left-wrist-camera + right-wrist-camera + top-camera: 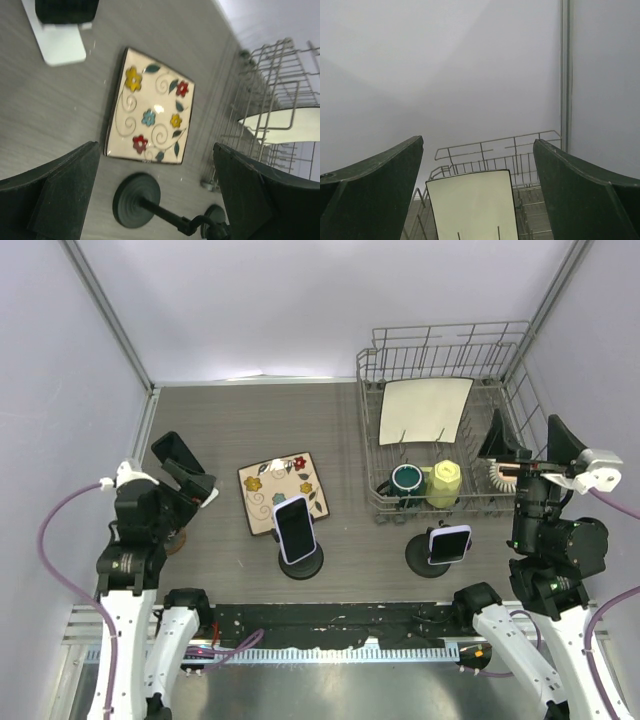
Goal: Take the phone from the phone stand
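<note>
Two black phone stands stand near the table's front. The left stand (pixel 301 564) holds a phone (pixel 294 528) with a pale case and dark screen. The right stand (pixel 428 560) holds a smaller phone (pixel 449 543). My left gripper (pixel 186 472) is open and empty, raised at the far left, well left of the left stand. In the left wrist view (pixel 156 146) I see the left stand's round base (pixel 136 200) and its arm; the phone is out of that view. My right gripper (pixel 530 445) is open and empty, high beside the rack; it also shows in the right wrist view (pixel 479 141).
A square flowered plate (pixel 284 490) lies behind the left stand, also in the left wrist view (pixel 150 107). A wire dish rack (pixel 440 348) at the back right holds a white square plate (pixel 425 410), a green mug (pixel 407 478) and a yellow cup (pixel 445 480). White walls enclose the table.
</note>
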Robot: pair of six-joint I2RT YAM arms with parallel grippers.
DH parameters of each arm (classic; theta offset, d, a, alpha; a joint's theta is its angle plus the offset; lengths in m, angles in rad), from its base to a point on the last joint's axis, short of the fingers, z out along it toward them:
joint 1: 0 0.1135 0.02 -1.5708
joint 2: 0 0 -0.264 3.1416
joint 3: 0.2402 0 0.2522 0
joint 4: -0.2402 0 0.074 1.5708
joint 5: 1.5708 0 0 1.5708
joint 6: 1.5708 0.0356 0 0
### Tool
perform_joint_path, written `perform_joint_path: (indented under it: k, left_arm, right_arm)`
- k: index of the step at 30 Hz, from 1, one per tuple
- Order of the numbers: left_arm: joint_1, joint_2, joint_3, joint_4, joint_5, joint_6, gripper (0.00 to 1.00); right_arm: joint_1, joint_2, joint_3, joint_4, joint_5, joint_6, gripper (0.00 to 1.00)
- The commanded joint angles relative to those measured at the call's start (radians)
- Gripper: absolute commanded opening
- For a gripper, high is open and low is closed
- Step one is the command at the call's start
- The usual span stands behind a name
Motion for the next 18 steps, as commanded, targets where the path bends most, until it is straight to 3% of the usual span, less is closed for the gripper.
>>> perform_joint_path:
  k: [1, 6, 10, 18]
  left_arm:
    - [0.007, 0.036, -0.082, 0.001, 0.139, -0.11, 1.0]
    - [0.007, 0.088, -0.176, 0.043, 0.154, -0.132, 1.0]
    - [-0.073, 0.149, -0.231, 0.104, 0.136, -0.165, 1.0]
    - [-0.34, 0.301, -0.242, 0.192, -0.157, -0.293, 1.0]
  right_arm:
    - [0.006, -0.026, -0.002, 0.011, -0.017, 0.025, 0.97]
    - [0.007, -0.033, -0.013, -0.005, 0.0, 0.017, 0.97]
    - [0.007, -0.019, -0.036, 0.015, 0.006, 0.012, 0.97]
    - [0.007, 0.016, -0.045, 0.052, 0.025, -0.012, 0.98]
